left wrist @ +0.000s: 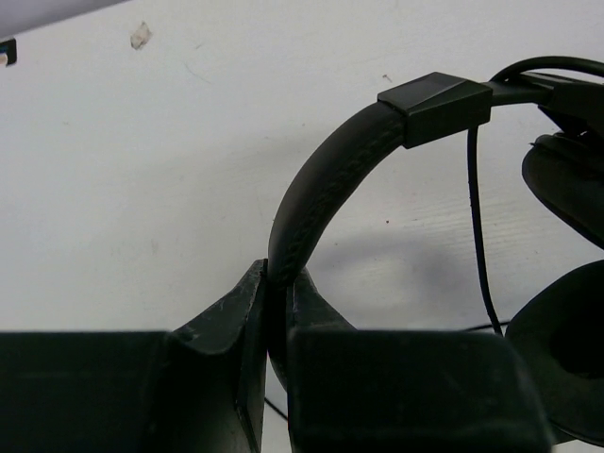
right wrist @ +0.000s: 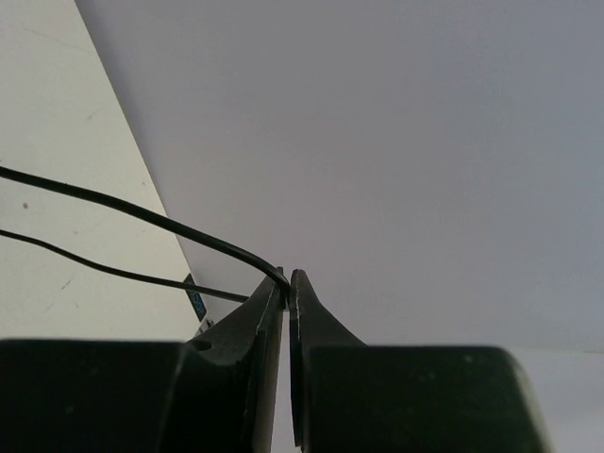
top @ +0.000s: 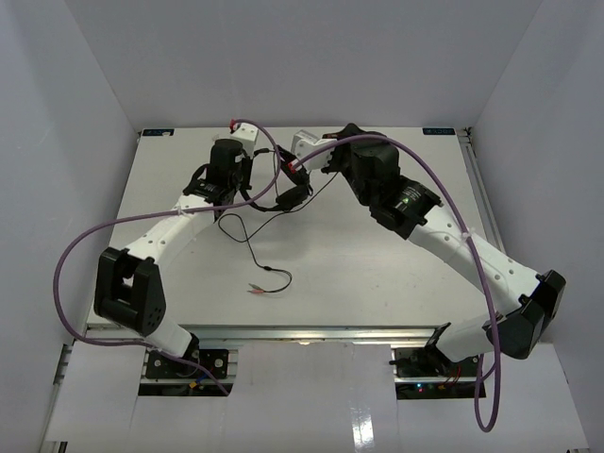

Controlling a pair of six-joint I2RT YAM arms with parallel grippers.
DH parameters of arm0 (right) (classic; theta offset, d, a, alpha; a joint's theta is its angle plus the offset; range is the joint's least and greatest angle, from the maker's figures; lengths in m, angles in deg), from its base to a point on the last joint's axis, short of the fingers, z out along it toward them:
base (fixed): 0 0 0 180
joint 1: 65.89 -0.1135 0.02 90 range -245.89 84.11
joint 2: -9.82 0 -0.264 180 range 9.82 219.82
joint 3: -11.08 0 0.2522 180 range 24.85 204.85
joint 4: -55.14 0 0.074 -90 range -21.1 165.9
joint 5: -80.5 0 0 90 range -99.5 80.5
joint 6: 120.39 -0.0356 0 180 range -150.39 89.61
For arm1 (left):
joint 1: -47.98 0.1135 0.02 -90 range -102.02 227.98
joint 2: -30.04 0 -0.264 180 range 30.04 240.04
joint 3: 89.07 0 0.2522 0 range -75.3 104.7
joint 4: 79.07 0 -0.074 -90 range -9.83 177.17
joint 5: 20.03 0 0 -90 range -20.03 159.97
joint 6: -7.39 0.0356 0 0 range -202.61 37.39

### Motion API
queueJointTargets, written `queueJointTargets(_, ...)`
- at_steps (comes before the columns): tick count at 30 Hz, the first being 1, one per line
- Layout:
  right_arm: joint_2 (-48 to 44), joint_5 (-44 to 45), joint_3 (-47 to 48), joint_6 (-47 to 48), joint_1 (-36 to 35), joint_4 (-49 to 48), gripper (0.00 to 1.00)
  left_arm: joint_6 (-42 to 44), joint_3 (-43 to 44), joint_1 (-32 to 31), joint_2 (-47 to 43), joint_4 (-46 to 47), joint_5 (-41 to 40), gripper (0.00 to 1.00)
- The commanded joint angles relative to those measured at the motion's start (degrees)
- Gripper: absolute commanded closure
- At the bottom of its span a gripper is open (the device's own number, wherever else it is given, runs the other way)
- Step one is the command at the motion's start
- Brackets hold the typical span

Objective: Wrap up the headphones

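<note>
White table (top: pixel 377 274) w/ thin black cable (top: pixel 251 257) lying loose on it, coloured plugs (top: pixel 258 288) at near end.

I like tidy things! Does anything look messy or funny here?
Only the cable: it trails loose across the table to its plugs, not wound on the headphones. Nothing looks broken or spilled.

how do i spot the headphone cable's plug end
On the white table, look near its front edge, left of centre. The thin black cable from the small black over-ear headphones ends there in tiny coloured plugs, unlike the thick purple cables.
</note>
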Motion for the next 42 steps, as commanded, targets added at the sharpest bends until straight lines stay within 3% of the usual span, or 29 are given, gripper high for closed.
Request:
queueJointTargets(1,-3.18,-2.5,0.55,1.36,1.09,-6.39,0.92,3.38,-1.95,-1.49,-6.91,0.19,5.45,1.0)
queueJointTargets(7,-3.09,-8.21,1.54,-0.59,1.85,-6.04,0.92,4.51,-4.4,-4.01,-9.11,-3.22,10.62,1.0)
queueJointTargets(13,-1.43,-21.79,6.46,-8.76,2.44,2.04,0.92,3.45,-5.19,-5.47,-10.04,-5.12,17.55,1.0)
queueJointTargets(22,3.58,-32.75,5.25,-17.48,4.29,-0.65,0.92,0.62,-5.8,-7.45,-13.66,-5.22,27.25,1.0)
queueJointTargets(30,9.52,-26.91,7.09,-22.82,5.9,-5.8,0.92,-2.05,-6.12,-9.22,-15.83,-4.8,30.43,1.0)
queueJointTargets(42,9.95,-28.21,5.0,-30.44,18.7,-6.04,0.92,-5.29,-6.51,-9.34,-20.82,-4.44,33.74,1.0)
